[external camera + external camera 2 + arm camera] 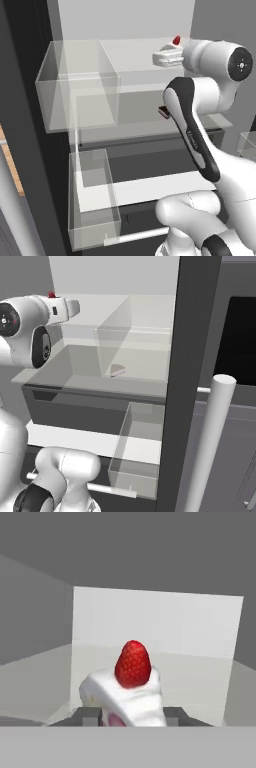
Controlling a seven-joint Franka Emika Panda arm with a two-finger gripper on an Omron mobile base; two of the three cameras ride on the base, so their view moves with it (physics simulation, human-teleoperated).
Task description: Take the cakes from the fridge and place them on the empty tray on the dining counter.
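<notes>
Hand point(129, 714) around white cake point(125, 699)

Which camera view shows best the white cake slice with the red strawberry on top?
The hand view: the white cake slice with the red strawberry sits close and central. The left base view shows it small; the right base view shows just its red tip.

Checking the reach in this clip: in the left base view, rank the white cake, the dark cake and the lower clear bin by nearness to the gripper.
1. White cake, at the gripper.
2. Dark cake, one shelf down, beside the arm.
3. Lower clear bin, bottom left.
</notes>
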